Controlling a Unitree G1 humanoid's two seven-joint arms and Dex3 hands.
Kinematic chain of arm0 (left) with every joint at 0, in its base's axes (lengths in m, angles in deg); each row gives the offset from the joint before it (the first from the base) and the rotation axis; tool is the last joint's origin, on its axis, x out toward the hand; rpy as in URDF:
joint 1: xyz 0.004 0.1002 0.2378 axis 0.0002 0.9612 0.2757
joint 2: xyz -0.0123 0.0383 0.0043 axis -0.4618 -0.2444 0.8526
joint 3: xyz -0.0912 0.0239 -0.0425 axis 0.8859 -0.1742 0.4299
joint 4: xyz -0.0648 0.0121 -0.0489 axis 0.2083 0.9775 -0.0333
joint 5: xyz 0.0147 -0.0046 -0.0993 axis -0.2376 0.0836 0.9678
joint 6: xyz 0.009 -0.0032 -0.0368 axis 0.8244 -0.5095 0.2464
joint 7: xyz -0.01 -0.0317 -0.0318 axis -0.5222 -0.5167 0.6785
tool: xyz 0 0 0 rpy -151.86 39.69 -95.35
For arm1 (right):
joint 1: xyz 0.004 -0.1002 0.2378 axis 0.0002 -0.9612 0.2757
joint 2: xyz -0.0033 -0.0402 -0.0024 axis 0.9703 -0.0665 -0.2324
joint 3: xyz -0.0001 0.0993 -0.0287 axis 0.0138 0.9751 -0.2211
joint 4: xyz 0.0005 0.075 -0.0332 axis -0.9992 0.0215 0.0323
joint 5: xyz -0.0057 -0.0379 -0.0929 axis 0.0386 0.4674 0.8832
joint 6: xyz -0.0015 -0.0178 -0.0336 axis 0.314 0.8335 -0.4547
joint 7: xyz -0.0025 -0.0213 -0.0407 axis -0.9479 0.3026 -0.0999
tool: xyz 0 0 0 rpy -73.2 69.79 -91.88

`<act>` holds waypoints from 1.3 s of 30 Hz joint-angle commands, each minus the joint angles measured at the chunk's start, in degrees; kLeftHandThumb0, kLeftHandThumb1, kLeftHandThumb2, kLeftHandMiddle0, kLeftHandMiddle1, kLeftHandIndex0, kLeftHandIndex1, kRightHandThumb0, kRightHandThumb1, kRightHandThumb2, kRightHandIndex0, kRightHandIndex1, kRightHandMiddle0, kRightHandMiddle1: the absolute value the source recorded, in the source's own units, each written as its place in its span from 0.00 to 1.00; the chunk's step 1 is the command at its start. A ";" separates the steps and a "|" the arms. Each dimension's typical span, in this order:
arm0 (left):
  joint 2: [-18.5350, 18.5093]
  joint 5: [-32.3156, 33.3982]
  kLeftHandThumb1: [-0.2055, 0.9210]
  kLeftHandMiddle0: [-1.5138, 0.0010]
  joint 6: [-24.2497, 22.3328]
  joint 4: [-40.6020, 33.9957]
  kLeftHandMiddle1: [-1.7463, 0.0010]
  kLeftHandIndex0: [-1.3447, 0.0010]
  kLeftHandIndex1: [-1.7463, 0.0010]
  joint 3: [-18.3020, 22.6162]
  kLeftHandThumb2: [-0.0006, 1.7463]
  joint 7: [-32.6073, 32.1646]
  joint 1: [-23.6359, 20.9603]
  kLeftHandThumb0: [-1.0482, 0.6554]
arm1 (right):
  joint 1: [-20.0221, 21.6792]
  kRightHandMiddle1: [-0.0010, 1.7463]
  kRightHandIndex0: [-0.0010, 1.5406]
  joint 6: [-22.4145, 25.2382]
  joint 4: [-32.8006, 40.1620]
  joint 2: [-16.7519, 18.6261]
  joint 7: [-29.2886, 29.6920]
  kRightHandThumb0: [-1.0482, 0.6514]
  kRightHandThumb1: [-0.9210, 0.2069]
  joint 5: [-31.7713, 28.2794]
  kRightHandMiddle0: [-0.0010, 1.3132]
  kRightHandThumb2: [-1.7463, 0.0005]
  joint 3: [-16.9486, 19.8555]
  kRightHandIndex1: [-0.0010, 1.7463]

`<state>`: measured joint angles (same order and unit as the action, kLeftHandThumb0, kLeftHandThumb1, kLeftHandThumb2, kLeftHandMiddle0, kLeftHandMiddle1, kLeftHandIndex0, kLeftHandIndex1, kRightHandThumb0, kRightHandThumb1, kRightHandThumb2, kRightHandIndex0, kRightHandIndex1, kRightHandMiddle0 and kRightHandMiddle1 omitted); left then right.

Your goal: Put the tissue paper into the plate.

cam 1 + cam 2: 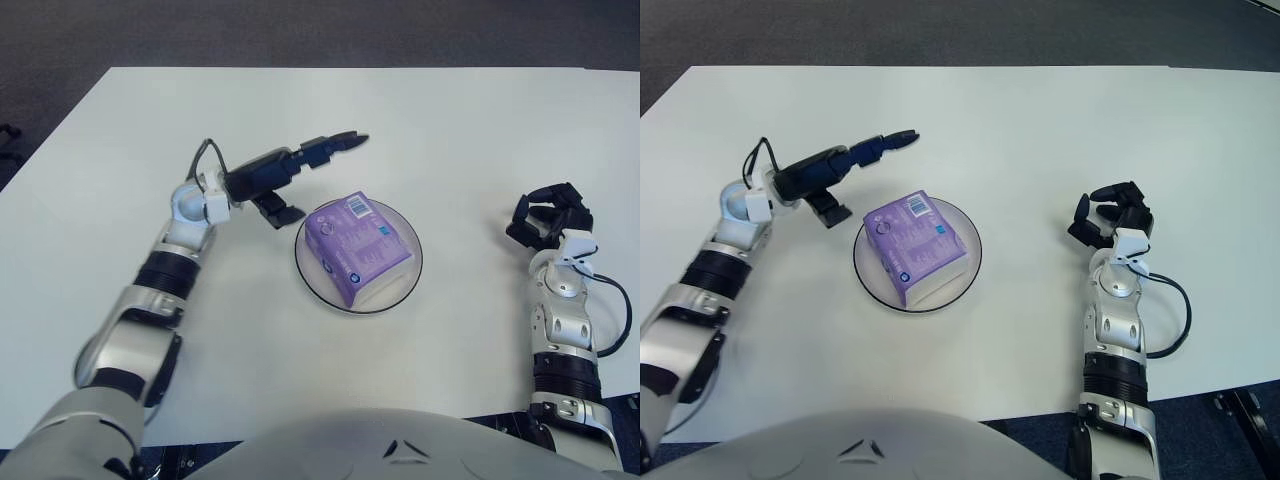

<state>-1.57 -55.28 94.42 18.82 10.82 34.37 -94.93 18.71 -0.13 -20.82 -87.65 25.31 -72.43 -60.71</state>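
Observation:
A purple pack of tissue paper (pixel 358 247) lies inside the clear round plate (pixel 408 283) in the middle of the white table. My left hand (pixel 295 172) hovers up and to the left of the plate, apart from the pack, its fingers stretched out and holding nothing. Over at the right side of the table is my right hand (pixel 548 220), with its dark fingers curled and nothing in them.
The white table (pixel 450 130) stretches wide behind and to both sides of the plate. Dark floor lies beyond its far edge and left corner. A black cable (pixel 612 320) loops beside my right forearm.

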 commanded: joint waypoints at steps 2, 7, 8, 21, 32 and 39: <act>3.02 8.37 1.00 0.81 -9.75 3.39 0.67 1.00 0.45 4.38 0.58 3.64 -2.50 0.00 | -3.83 1.00 0.67 1.24 -2.25 4.58 -0.11 0.34 0.51 0.17 0.45 0.27 -2.25 1.00; 4.23 10.60 1.00 0.70 -15.74 -1.62 0.42 0.97 0.28 8.63 0.61 0.06 1.61 0.00 | -3.66 1.00 0.67 2.75 -0.96 5.32 -0.07 0.34 0.52 0.11 0.45 0.26 -3.66 1.00; 4.30 10.46 1.00 0.68 -16.53 -2.54 0.39 0.96 0.27 9.26 0.61 -0.57 2.30 0.00 | -3.62 1.00 0.67 2.95 -0.83 5.37 -0.05 0.34 0.52 0.10 0.45 0.26 -3.82 1.00; 14.57 -0.34 1.00 0.34 -27.79 -10.91 0.01 0.55 0.01 14.59 0.59 -32.00 10.20 0.18 | -2.05 1.00 0.65 3.90 -1.51 4.33 -2.89 0.34 0.51 0.74 0.45 0.27 -7.62 1.00; 16.15 -5.75 1.00 0.26 -31.24 -4.78 0.00 0.41 0.00 16.30 0.52 -39.37 13.05 0.31 | -1.22 1.00 0.66 1.70 -4.03 3.61 -6.37 0.35 0.47 1.04 0.42 0.30 -8.83 1.00; 16.62 -6.14 0.98 0.22 -31.37 -1.64 0.00 0.36 0.00 17.70 0.53 -40.75 13.44 0.34 | -1.29 1.00 0.64 1.14 -4.12 3.89 -7.24 0.35 0.45 1.08 0.41 0.31 -9.38 1.00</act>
<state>13.93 -60.86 63.57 14.05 27.95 -5.40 -86.07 21.54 0.78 -20.95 -86.11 19.63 -71.17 -68.59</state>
